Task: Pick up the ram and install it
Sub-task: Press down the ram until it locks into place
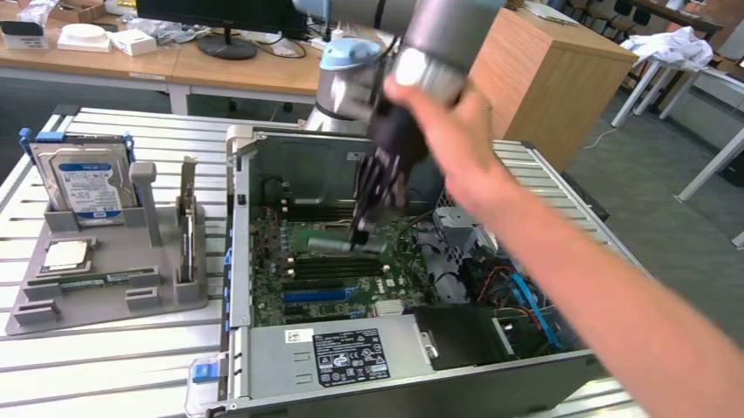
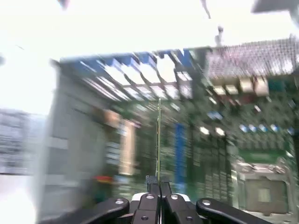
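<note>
Starting at the exterior view's left, a grey holder tray sits on the slatted white table, with a blue-labelled hard drive standing upright in it and a small square silver chip lying flat just in front of the drive. Moving right, the open computer case lies on its side, its green motherboard exposed and a power supply with a black label along the near edge. The robot arm reaches down into the case, and its gripper hangs low over the motherboard near the memory slots. From the wrist view, the gripper has its 2 fingertips pressed together on the ram, a thin green stick seen edge-on, held just above the board beside a blue slot. Further right, a person's arm stretches across the case, the hand up by the robot's wrist.
</note>
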You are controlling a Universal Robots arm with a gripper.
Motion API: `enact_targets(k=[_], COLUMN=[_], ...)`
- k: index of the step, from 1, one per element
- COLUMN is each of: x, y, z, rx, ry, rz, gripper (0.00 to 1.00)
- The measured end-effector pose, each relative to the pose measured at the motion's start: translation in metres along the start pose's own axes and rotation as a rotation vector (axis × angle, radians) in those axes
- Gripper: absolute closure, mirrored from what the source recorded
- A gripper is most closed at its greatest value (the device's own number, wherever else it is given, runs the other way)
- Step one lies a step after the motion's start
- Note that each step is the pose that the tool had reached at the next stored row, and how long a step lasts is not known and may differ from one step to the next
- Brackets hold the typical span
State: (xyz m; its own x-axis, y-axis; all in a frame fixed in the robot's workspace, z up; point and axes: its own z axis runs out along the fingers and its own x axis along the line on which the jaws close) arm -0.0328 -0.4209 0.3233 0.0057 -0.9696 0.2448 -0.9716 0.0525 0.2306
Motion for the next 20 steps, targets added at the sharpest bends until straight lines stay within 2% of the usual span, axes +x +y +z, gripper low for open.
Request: enact_targets(k=[2,4,5,6,7,20], x=[0.002,-0.002,-0.004,-0.006,-0.007,-0.007], y=[0.0049,0.0066,0.0071,0.0075,0.0077,0.0077], z=[-0.0282,-0.0500,-0.0595,-0.0668,-0.0704,-0.0703], rx=[-0.0236,-0.0412,-0.0490,-0.0550,-0.0579,-0.0578], ry=[0.0624,0.1089,0.1294,0.1451,0.1528,0.1527], rz=[0.009,0.016,0.019,0.021,0.023,0.023], gripper=[0.88,0.88,0.88,0.88,0.88,0.88])
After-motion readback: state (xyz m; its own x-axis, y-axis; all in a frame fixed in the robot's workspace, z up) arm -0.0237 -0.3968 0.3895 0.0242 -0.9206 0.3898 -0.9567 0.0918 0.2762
